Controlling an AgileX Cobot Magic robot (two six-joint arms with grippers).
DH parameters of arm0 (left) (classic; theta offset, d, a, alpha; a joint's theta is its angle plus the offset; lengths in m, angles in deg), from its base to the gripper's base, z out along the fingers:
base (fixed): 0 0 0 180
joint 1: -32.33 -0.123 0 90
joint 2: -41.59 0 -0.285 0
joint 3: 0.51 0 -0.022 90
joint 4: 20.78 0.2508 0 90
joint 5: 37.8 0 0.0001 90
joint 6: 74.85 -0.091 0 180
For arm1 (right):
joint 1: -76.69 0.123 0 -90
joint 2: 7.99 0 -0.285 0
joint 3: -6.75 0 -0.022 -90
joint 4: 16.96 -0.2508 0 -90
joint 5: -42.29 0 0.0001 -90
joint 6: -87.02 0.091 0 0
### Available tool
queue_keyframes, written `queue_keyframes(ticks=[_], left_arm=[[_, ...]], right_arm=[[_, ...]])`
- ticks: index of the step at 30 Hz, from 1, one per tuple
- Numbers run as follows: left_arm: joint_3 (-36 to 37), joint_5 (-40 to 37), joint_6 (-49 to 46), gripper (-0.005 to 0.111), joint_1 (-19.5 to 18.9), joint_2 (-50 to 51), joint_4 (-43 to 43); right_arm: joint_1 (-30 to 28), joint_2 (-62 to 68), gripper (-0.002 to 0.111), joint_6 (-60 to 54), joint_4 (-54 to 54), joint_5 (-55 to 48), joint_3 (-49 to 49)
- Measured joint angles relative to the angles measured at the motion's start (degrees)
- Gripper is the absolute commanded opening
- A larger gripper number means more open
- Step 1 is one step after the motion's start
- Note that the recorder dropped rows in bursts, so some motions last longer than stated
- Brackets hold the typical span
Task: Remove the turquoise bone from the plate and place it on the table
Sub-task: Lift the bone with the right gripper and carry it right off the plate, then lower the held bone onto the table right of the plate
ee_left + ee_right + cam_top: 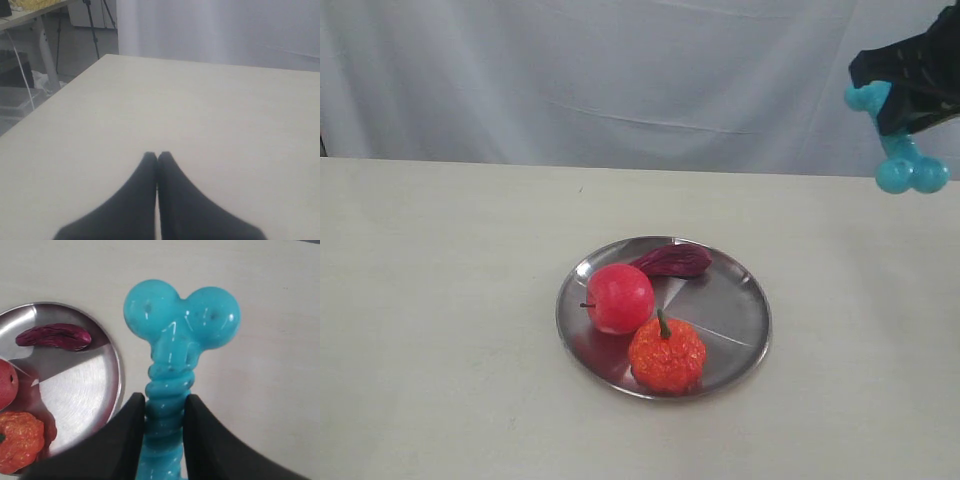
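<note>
**Left to right.** The left gripper hovers over the table, fingers pressed together on nothing. At centre, the plate carries only a red apple, an orange pumpkin and a dark purple piece. At right, the right gripper clamps the ribbed shaft of the turquoise bone, held in the air beyond the plate's rim. The carry-and-place step appears to be in hand: the next move calls for lowering the bone onto open tabletop well clear of the plate, then parting the jaws.

red apple, orange pumpkin and purple eggplant sit close together.
</note>
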Motion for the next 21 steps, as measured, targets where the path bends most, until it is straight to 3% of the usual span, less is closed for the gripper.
queue_keyframes(ticks=[21], left_arm=[[0.0,0.0,0.0,0.0,0.0,0.0,0.0]], right_arm=[[-1.69,14.24,0.003,-0.45,-1.23,7.33,8.96]])
